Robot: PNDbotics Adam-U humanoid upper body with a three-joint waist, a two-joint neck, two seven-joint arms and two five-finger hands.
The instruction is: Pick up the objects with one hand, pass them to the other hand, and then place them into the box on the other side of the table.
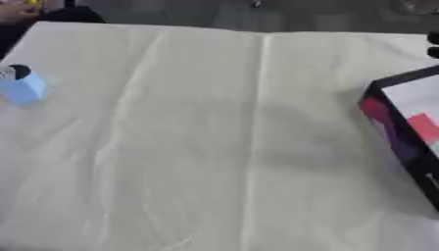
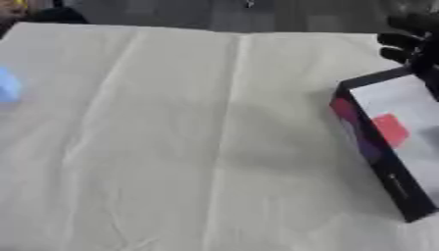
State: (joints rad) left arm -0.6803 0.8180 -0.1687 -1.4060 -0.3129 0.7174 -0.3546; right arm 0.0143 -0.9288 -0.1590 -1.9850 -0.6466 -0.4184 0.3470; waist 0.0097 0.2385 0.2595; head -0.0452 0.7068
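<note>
Hovering right hand [image 2: 410, 41] above box [image 2: 386, 147] | blue object [image 1: 23, 87] far-left, blurred

A pale cream cloth [image 1: 214, 147] covers the whole table, creased with long fold lines running away from the camera. Beyond its far edge lies grey floor [image 1: 257, 17], and something yellowish [image 1: 21, 7] pokes into the top left corner.

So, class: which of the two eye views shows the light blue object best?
The left eye view: the light blue object sits whole near the table's left edge, with a dark round part on top. The right eye view shows only a blue sliver, cut by the picture's left edge.
</note>
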